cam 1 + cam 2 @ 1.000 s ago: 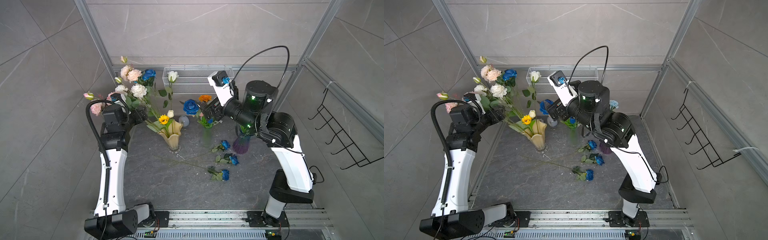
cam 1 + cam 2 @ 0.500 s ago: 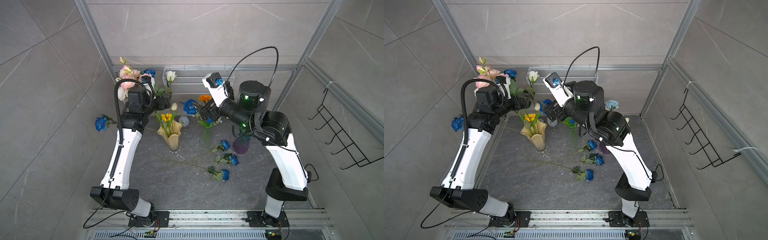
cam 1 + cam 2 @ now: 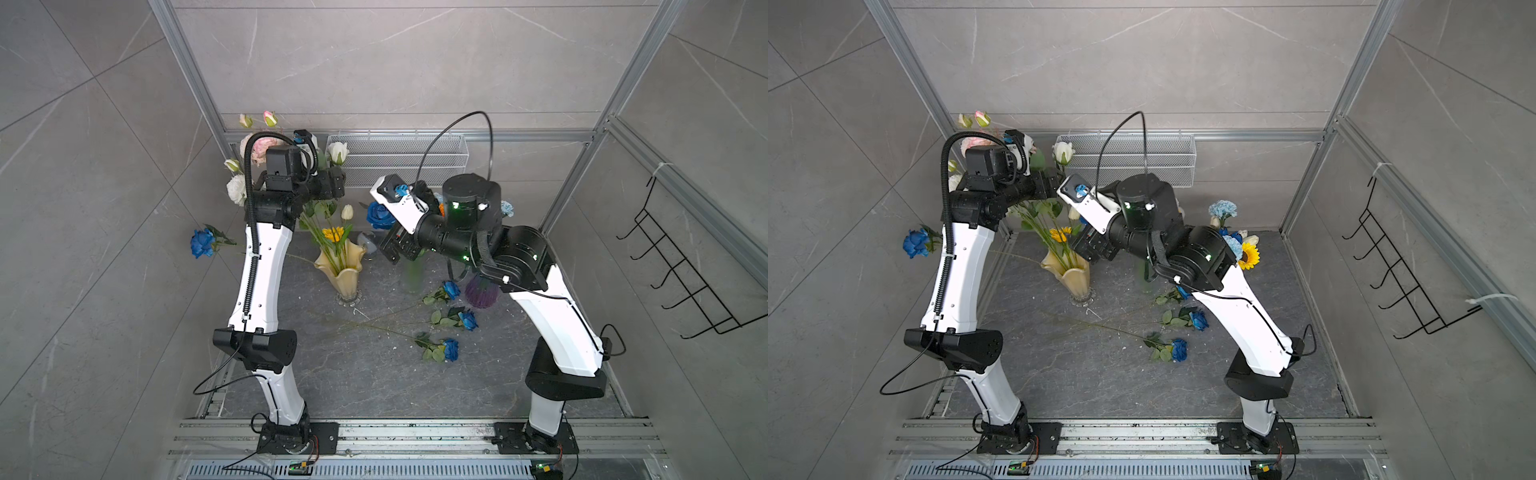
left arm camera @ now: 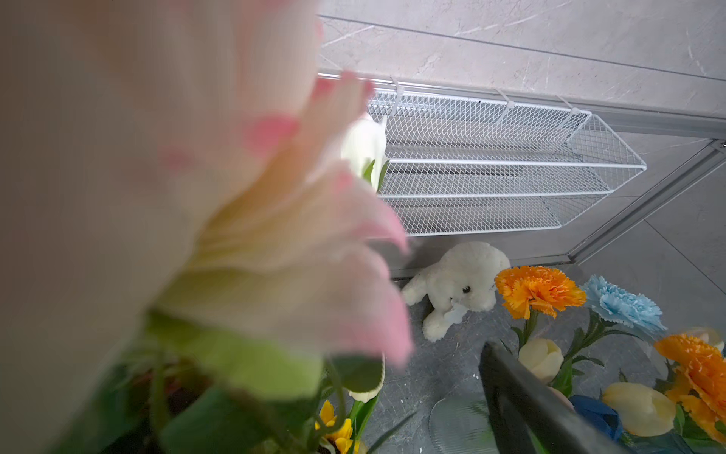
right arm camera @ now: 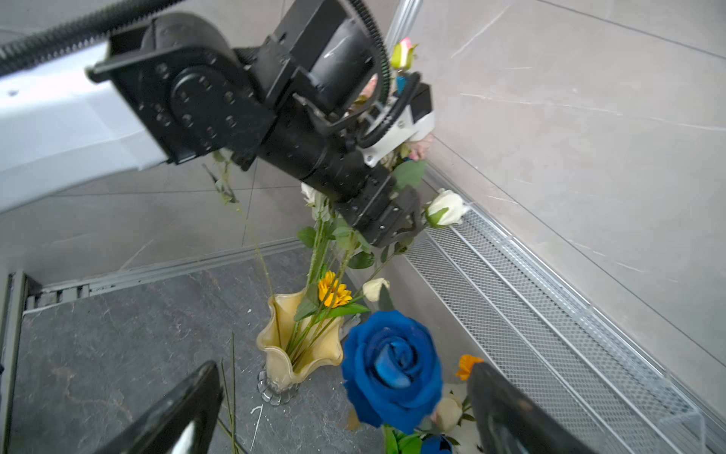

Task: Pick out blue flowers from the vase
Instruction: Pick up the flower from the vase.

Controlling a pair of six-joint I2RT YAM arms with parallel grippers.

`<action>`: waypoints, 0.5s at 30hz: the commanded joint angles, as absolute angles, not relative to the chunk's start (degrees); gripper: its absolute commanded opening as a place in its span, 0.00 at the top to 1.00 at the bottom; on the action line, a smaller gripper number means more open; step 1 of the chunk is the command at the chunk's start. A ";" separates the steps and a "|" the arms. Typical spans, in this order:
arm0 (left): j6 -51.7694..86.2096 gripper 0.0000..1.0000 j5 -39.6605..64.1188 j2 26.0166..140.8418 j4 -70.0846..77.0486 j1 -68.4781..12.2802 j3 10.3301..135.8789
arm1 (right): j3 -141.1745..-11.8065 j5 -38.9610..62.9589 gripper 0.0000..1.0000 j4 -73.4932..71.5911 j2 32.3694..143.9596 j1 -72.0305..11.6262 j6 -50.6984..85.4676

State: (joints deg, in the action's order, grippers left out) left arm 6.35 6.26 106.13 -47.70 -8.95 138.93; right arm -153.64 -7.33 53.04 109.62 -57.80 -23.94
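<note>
The right gripper (image 5: pixel 343 367) is spread wide, facing a blue rose (image 5: pixel 393 369) that stands in a slim vase (image 3: pixel 413 274), apparently with orange carnations (image 4: pixel 538 289) and cream tulips (image 4: pixel 542 359). The bloom, not the stem, lies nearest the fingers (image 5: pixel 176 408). Closing here would likely crush petals or slip off. A crooked pull could drag the neighbours out or tip that vase.

The left gripper (image 3: pixel 1052 183) sits high among the blooms of the yellow vase (image 3: pixel 1073 276). Its wrist view shows one finger (image 4: pixel 530 397) far out while a pink bloom (image 4: pixel 235 196) hides the other, so it looks spread, with nothing seen pinched. Only a bit of blue shows in that bunch. Closing there risks taking a wrong flower, and snagged leaves could topple the vase. In a top view it nearly touches the right wrist camera (image 3: pixel 1077 193), so either reach could cause a knock.

A stray rose (image 3: pixel 202 243) hangs left of the left arm (image 3: pixel 266 270). What supports it cannot be told, and it may land away from the three floor roses (image 3: pixel 469 320). Pale carnations (image 3: pixel 1223 209) stand behind the right arm (image 3: pixel 1237 307).
</note>
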 commanded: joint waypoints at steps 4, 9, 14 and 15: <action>3.15 0.04 11.31 104.30 -54.67 -6.89 143.95 | -152.35 -8.16 0.02 54.22 117.51 -61.75 -28.92; 2.81 0.03 14.28 101.92 -57.64 -5.21 142.99 | -151.50 -7.59 0.05 50.07 122.51 -62.58 -28.34; 4.02 0.02 16.61 101.59 -58.05 -3.03 142.14 | -147.85 -6.92 0.06 45.68 125.49 -62.58 -27.25; 4.42 0.01 17.17 101.79 -57.85 -2.62 142.25 | -146.75 -7.16 0.06 44.32 125.80 -62.58 -27.20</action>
